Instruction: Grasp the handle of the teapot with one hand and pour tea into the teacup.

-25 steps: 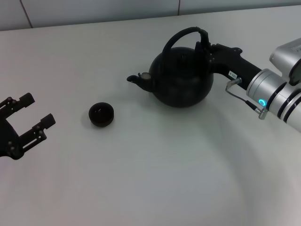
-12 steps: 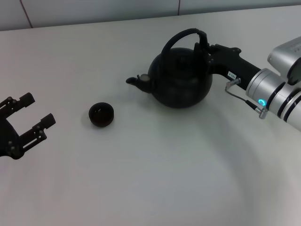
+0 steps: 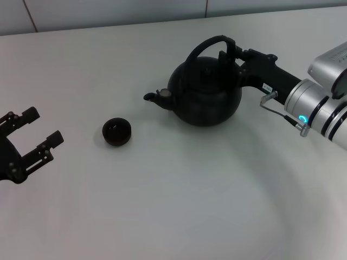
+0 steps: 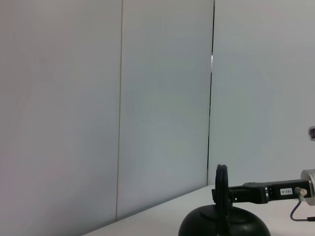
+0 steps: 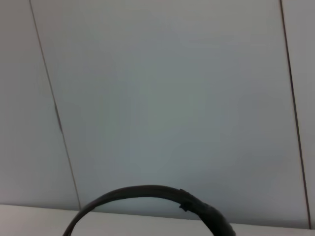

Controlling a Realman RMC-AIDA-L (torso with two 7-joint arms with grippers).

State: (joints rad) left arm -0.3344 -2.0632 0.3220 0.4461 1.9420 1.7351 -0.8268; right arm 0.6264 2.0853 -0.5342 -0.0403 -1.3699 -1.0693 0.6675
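Observation:
The big black teapot (image 3: 205, 92) is at the middle back of the table, its spout pointing left toward the teacup (image 3: 117, 131). Its arched handle (image 3: 209, 43) rises over the lid, and my right gripper (image 3: 232, 53) is shut on the handle's right end, reaching in from the right. The small dark teacup sits alone to the left of the spout, a short gap away. In the left wrist view the teapot (image 4: 224, 227) and its handle (image 4: 222, 183) show edge-on. The right wrist view shows only the handle (image 5: 147, 192). My left gripper (image 3: 42, 128) hangs open at the far left, holding nothing.
The white table (image 3: 173, 206) stretches wide in front of the pot and cup. A pale panelled wall (image 3: 108, 11) runs along its back edge. My silver right forearm (image 3: 320, 111) comes in from the right side.
The teapot has shifted a little to the left, its spout nearer the teacup, with the right gripper still on the handle. The left arm and the cup have not moved.

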